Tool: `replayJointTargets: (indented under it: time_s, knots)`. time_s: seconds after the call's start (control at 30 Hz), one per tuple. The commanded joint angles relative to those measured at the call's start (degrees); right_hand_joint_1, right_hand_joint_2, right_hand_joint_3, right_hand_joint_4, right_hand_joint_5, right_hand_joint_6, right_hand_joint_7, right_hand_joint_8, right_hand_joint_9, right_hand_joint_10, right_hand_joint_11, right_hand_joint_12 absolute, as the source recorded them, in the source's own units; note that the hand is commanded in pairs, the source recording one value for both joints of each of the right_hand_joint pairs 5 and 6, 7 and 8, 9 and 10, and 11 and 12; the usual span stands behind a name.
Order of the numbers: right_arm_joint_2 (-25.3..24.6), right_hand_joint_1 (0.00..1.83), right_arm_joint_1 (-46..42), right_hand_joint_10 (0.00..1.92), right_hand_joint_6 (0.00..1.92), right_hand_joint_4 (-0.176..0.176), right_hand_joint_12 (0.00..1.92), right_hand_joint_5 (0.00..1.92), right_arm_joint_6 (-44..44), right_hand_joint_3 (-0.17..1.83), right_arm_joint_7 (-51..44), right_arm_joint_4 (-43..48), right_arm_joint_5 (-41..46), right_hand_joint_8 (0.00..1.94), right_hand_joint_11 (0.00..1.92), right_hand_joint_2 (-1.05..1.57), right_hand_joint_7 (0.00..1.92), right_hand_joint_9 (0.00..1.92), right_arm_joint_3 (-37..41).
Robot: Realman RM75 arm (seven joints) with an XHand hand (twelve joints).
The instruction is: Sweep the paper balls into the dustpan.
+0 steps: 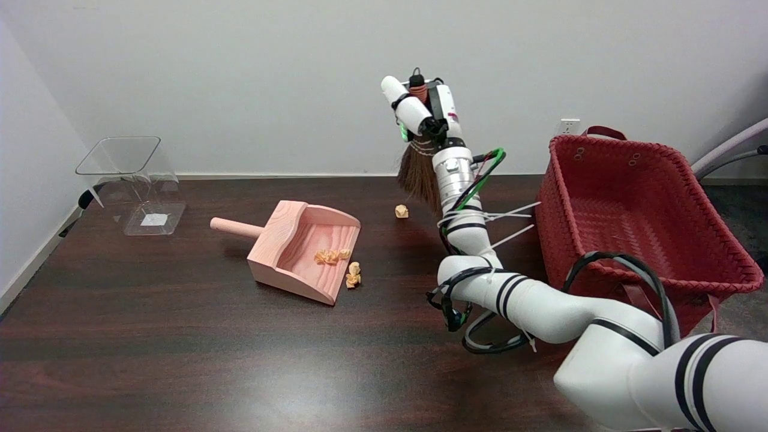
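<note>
The right hand (423, 111) is raised above the far side of the dark table (180, 360), its fingers wrapped around the handle of a small brush (418, 174) whose brown bristles hang down beside the wrist, tips clear of the tabletop. One paper ball (401, 211) lies alone on the table just left of and below the bristles, not touching them. The pink wooden dustpan (288, 240) sits left of centre, its handle pointing left and its open mouth facing right (toward the arm). A small cluster of paper balls (329, 256) rests inside the pan, while two more (353, 274) sit at the lip of its mouth; whether they lie on the edge or just off it cannot be told. A clear plastic bin (129, 180) stands at the table's far left corner, well apart from the pan. A red woven basket (636, 210) sits at the right, close behind the arm's forearm.
</note>
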Motion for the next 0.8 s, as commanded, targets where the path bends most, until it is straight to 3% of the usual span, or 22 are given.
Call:
replayJointTargets:
  time_s: [0.03, 0.8]
  knots:
    - [-2.6, 0.60, 2.5, 1.92, 1.92, 0.000, 1.92, 1.92, -2.0, 0.18, -2.2, -5.1, -7.8, 1.92, 1.92, 1.57, 1.92, 1.92, -0.2]
    - [-5.6, 0.60, 0.2, 1.92, 1.92, 0.000, 1.92, 1.92, -5.2, 0.17, -2.3, -8.5, -8.6, 1.92, 1.92, 1.57, 1.92, 1.92, 0.6]
